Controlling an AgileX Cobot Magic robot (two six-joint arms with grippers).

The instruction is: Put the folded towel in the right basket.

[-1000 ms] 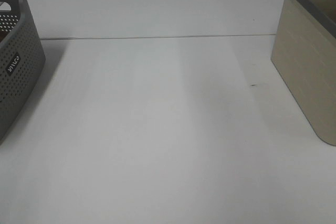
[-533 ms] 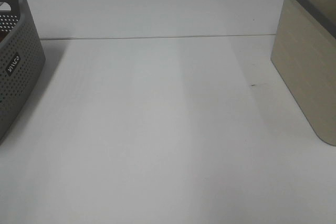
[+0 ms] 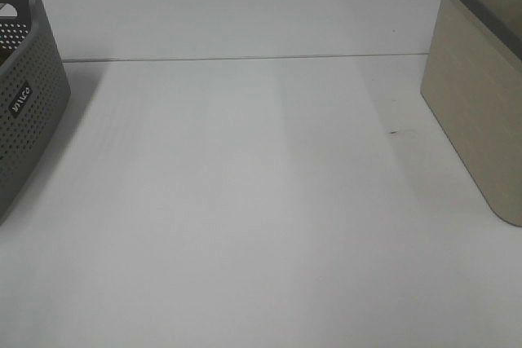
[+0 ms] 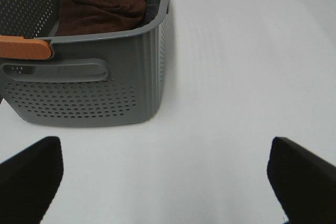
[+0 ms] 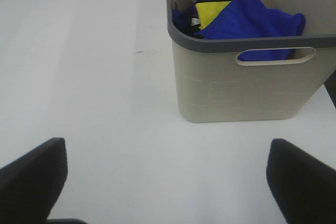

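Note:
The beige right basket [image 3: 481,95] stands at the table's right edge. In the right wrist view it [image 5: 247,87] holds a crumpled blue towel [image 5: 252,22] with a yellow piece [image 5: 210,11]. The grey perforated left basket [image 3: 24,112] stands at the left edge. In the left wrist view it [image 4: 89,93] holds a folded brown towel [image 4: 100,6]. My left gripper [image 4: 168,182] is open and empty over the table in front of the grey basket. My right gripper [image 5: 167,182] is open and empty in front of the beige basket. Neither arm shows in the exterior high view.
The white table [image 3: 245,201] lies between the two baskets, with a seam line [image 3: 245,58] across the back and a small dark speck [image 3: 394,131] near the beige basket. An orange strip [image 4: 23,48] sits on the grey basket's rim.

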